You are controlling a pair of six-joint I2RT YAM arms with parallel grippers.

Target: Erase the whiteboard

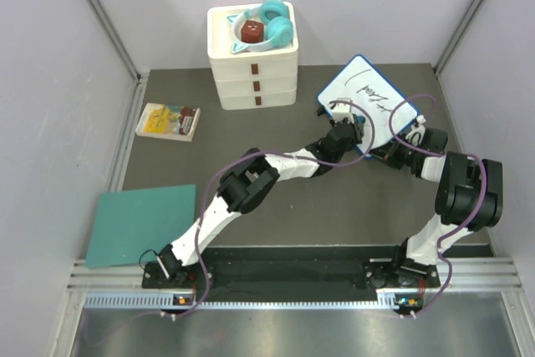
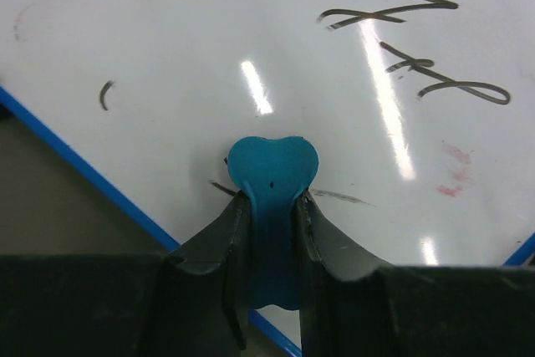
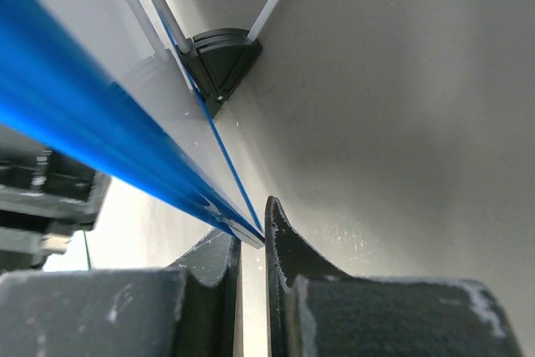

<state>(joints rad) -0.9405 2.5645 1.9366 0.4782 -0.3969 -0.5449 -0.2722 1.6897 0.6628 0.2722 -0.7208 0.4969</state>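
Note:
The whiteboard [image 1: 374,89] lies tilted at the back right, white with a blue rim and black pen strokes on it. My left gripper [image 1: 344,119] is shut on a small teal eraser [image 2: 272,171], whose rounded head rests on the board's surface [image 2: 184,48] near its blue edge, right by a short black stroke. More black writing [image 2: 393,14] and a faint red smudge [image 2: 456,175] lie further along the board. My right gripper [image 3: 253,230] is shut on the board's blue rim [image 3: 92,119] at its near right edge [image 1: 399,143]. A black foot [image 3: 219,58] shows under the board.
A white drawer box [image 1: 253,68] with teal headphones [image 1: 274,24] and a dark red object on top stands at the back. A yellow booklet [image 1: 168,120] lies at the left. A flat teal sheet [image 1: 144,223] lies at the near left. Grey walls close in both sides.

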